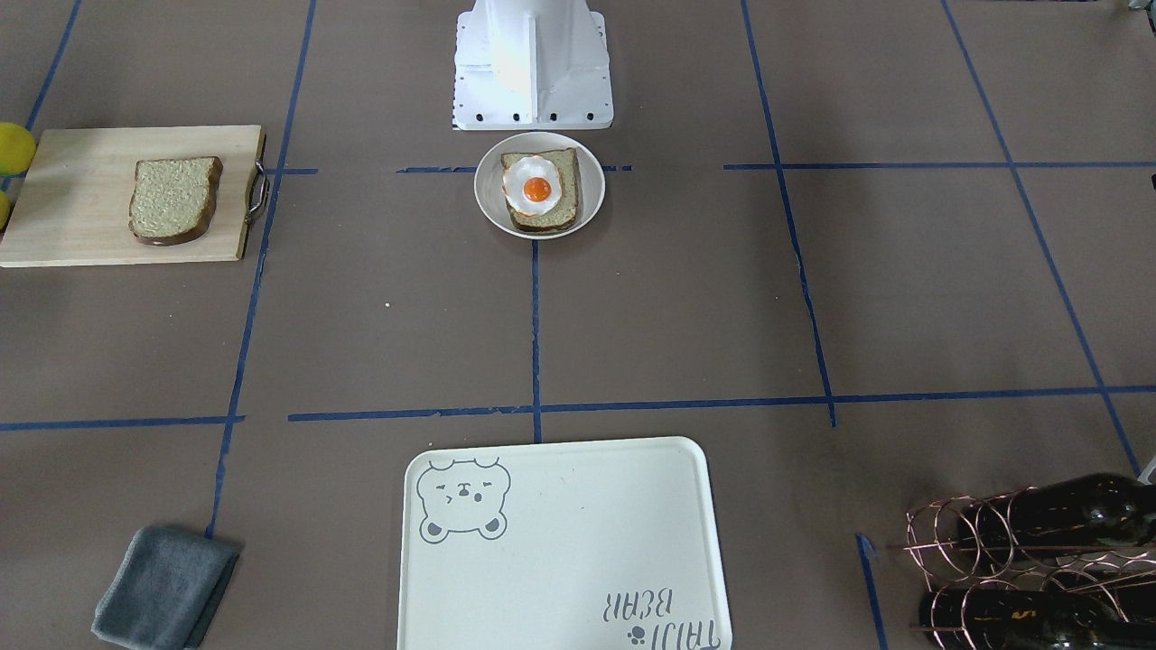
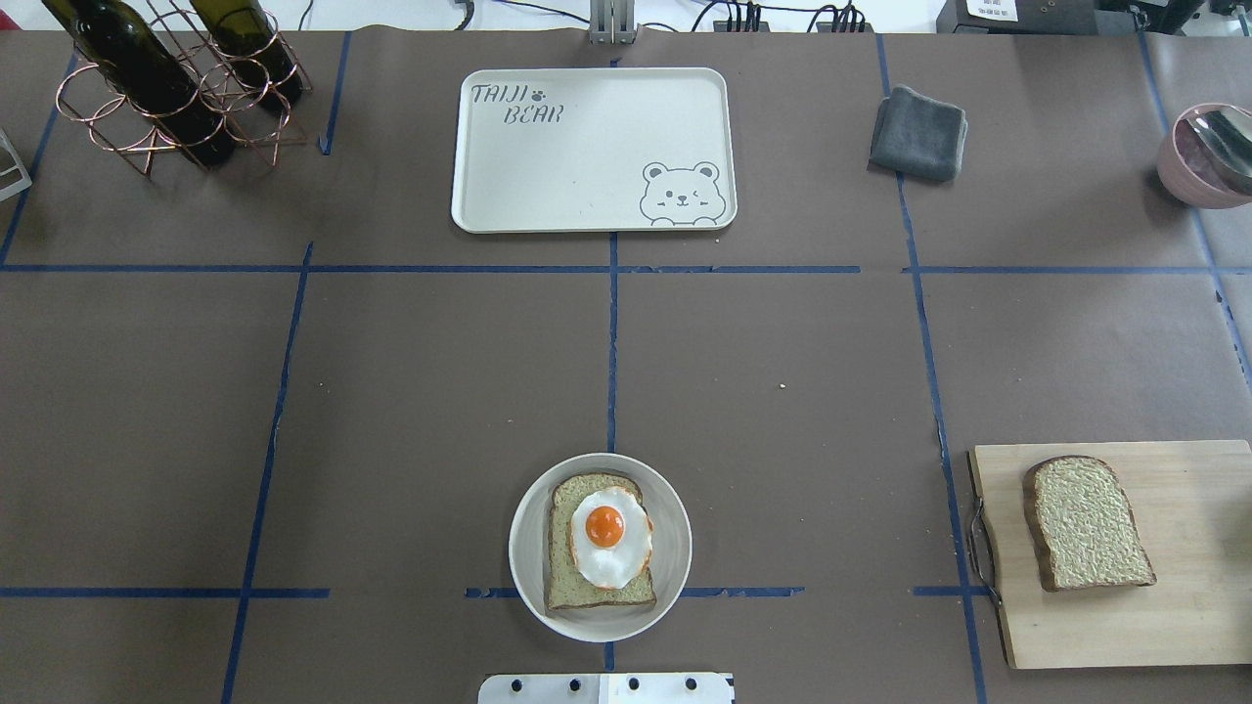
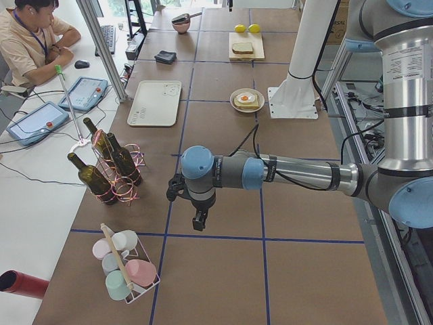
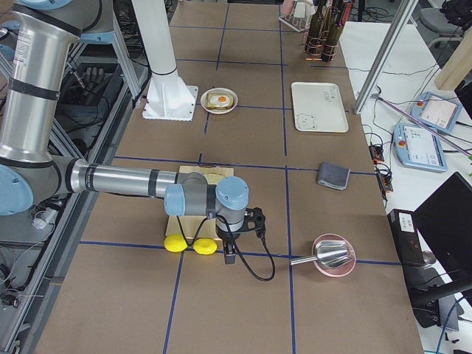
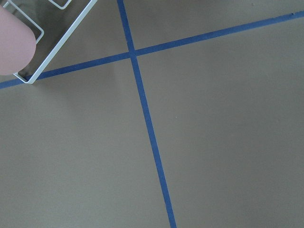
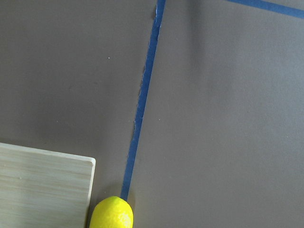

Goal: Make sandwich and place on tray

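- loose slice [image 2: 1088, 524] lies on the cutting board [image 2: 1193, 626]; egg-topped slice [image 2: 567, 577] sits in the bowl [image 2: 523, 548]; tray [image 2: 587, 147] well apart across the counter [image 2: 440, 372].
- right hand [image 4: 230, 257] hangs past the board; wide or narrow cannot be told.
- it should pinch the loose slice's crusts, then lower it square onto the egg [image 2: 608, 536].

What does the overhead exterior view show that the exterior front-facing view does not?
Only the overhead view shows the round pink bowl holding a metal scoop. Only the front-facing view shows the two yellow lemons. Both show the cream-white bear-face plastic tray, the round white plate bearing bread and fried egg, the pale wooden cutting board with a speckled bread slice, and the grey cloth.
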Robot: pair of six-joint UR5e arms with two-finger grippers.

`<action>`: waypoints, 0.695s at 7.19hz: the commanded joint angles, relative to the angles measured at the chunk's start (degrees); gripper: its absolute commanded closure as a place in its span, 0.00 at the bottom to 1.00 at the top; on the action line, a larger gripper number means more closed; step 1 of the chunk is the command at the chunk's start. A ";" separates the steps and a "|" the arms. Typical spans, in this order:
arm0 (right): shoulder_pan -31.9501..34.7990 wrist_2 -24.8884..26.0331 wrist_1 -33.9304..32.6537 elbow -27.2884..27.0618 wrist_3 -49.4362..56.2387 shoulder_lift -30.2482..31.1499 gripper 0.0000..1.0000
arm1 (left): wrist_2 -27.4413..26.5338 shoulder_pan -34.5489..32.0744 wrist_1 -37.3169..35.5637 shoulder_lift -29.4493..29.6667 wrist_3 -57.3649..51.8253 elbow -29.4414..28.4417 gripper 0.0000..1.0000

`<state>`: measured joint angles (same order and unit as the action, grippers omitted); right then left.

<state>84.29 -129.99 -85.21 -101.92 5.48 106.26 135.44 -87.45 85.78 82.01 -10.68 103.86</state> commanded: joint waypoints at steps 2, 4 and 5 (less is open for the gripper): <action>-0.09 -2.98 -0.22 -0.92 0.32 -0.53 0.00 | 0.09 0.35 0.00 -0.01 -0.04 0.02 0.00; -0.09 -2.55 0.22 -1.26 -0.47 -3.24 0.00 | 0.09 0.44 0.00 0.43 -0.04 -0.32 0.00; -0.26 -2.90 -0.56 2.04 -1.25 -6.65 0.00 | 0.09 0.44 0.00 0.43 0.04 -0.41 0.00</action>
<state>84.14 -132.71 -85.25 -102.31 4.91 102.80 135.53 -87.03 85.78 82.31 -10.71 103.61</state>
